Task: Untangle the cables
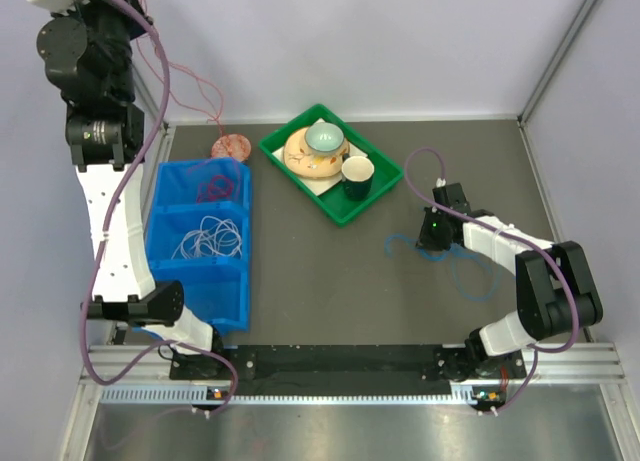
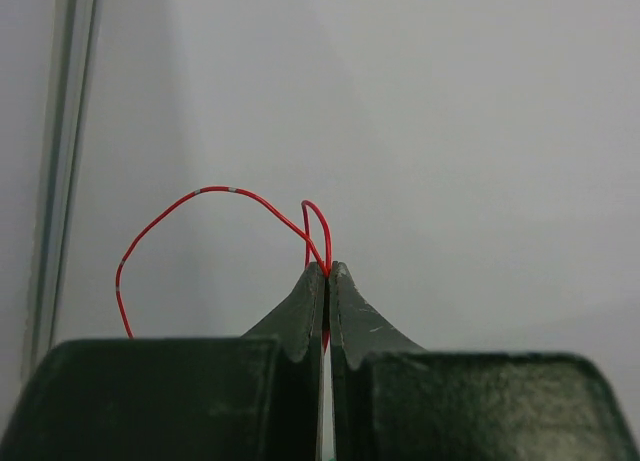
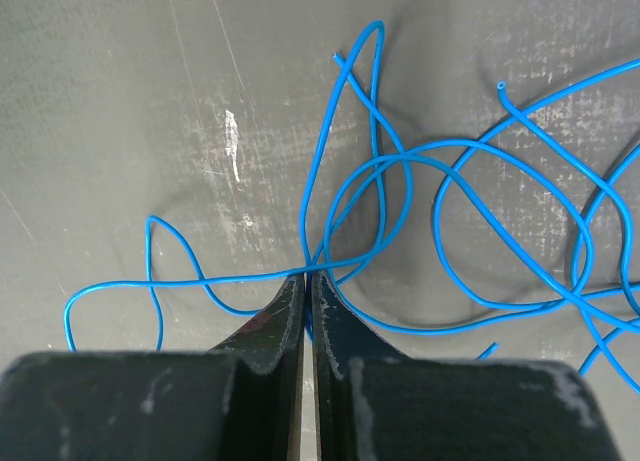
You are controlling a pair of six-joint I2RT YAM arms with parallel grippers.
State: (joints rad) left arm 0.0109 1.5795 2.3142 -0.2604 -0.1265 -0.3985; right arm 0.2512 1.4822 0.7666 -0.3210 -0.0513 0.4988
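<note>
The left tool (image 2: 326,271), raised high at 10 o'clock in the overhead view, has its jaws pressed together on the red cable (image 2: 200,196). In the left wrist view the thin strand arches up and away toward 10 o'clock from the fingertips, with a small loop standing just above them. From above, the red cable drops from the raised arm toward a round pink object lying on the grey surface (image 1: 330,291) at 11 o'clock, just beyond the far end of the blue bin (image 1: 240,281).

At 3 o'clock the right tool (image 3: 305,278) is low over the surface with its jaws closed. They pinch the blue cable (image 3: 400,171) where several of its strands cross. The rest of that cable sprawls in overlapping loops toward 2 and 3 o'clock in the right wrist view, with one free end curling off at 9 o'clock.

The white cable (image 1: 208,239) rests bunched in the middle compartment of the blue bin at 9 o'clock. A green tray (image 1: 350,213) at 12 o'clock holds a plate, a bowl and a cup.
</note>
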